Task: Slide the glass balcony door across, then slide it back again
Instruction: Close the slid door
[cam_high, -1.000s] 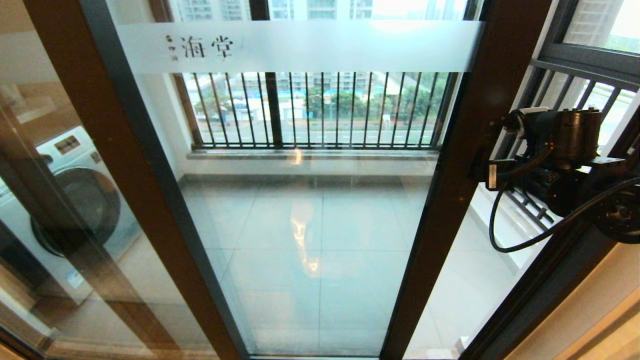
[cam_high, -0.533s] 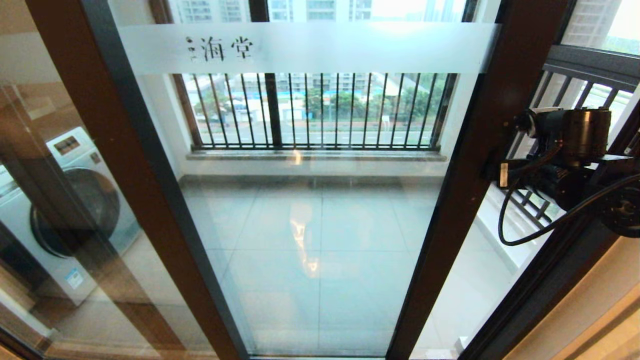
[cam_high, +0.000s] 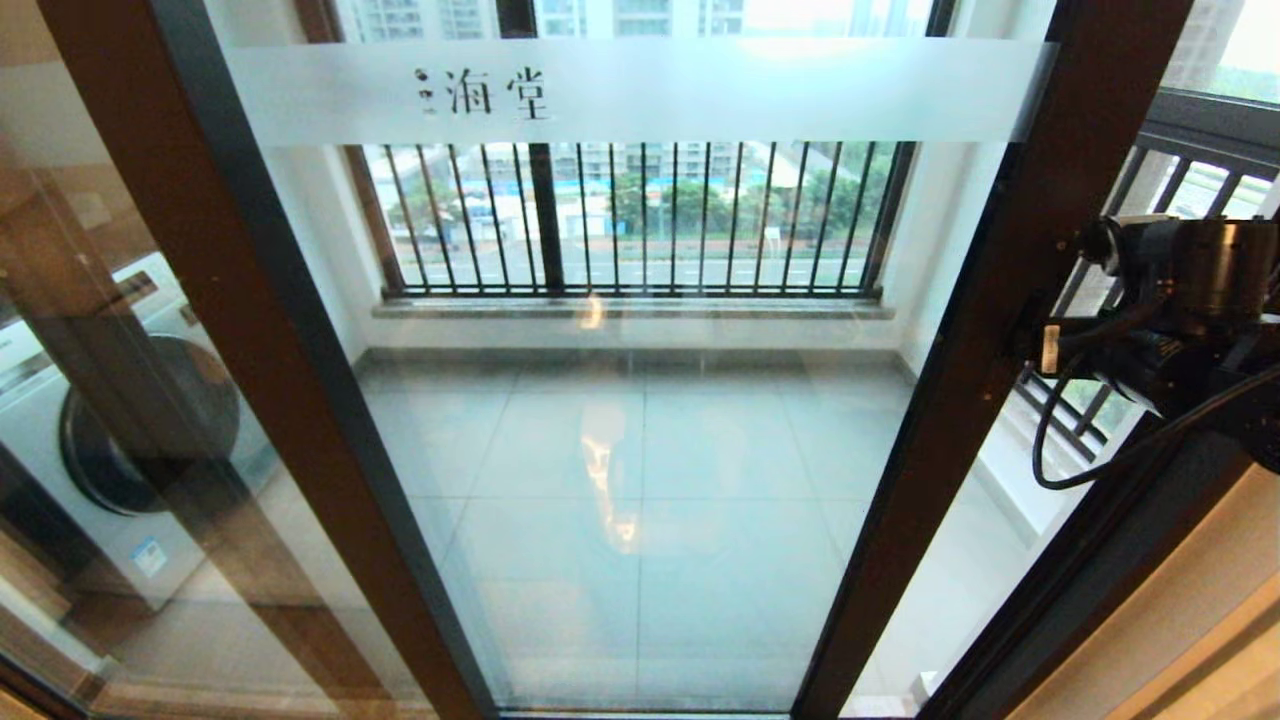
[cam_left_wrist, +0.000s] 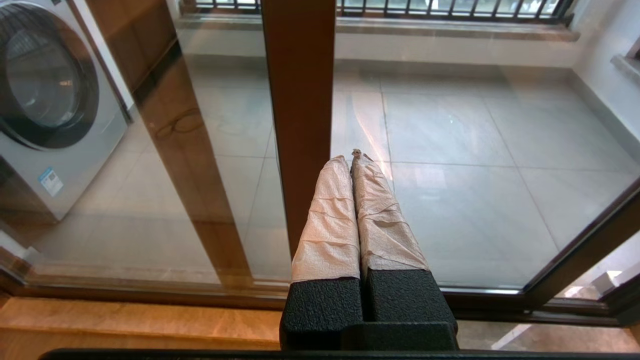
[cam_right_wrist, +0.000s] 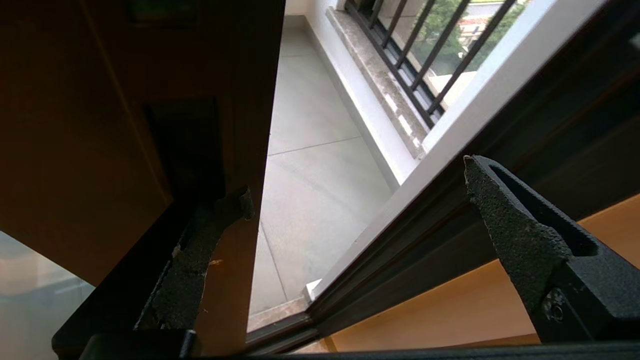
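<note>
The glass balcony door (cam_high: 1010, 280) fills the middle of the head view, with its frosted lettered band (cam_high: 700, 90) across the top. Its right brown stile stands a narrow gap away from the dark jamb (cam_high: 1130, 560). My right arm's wrist (cam_high: 1170, 300) sits against that stile at mid height. The right gripper (cam_right_wrist: 356, 181) is open: one finger (cam_right_wrist: 210, 240) lies on the stile by the dark handle slot (cam_right_wrist: 185, 145), the other hangs free in front of the jamb. Low before the glass, my left gripper (cam_left_wrist: 350, 157) is shut with nothing between its tape-wrapped fingers.
A brown-framed panel without lettering (cam_high: 230, 330) overlaps the door on the left, and a washing machine (cam_high: 150, 420) stands behind it. Black-barred windows (cam_high: 640, 220) close the far side of the tiled balcony. An orange wall (cam_right_wrist: 450, 310) runs beside the jamb.
The door has slid to the right, its lettering and right stile shifting that way. My right arm moved right with it, and the gap at the jamb has narrowed.
</note>
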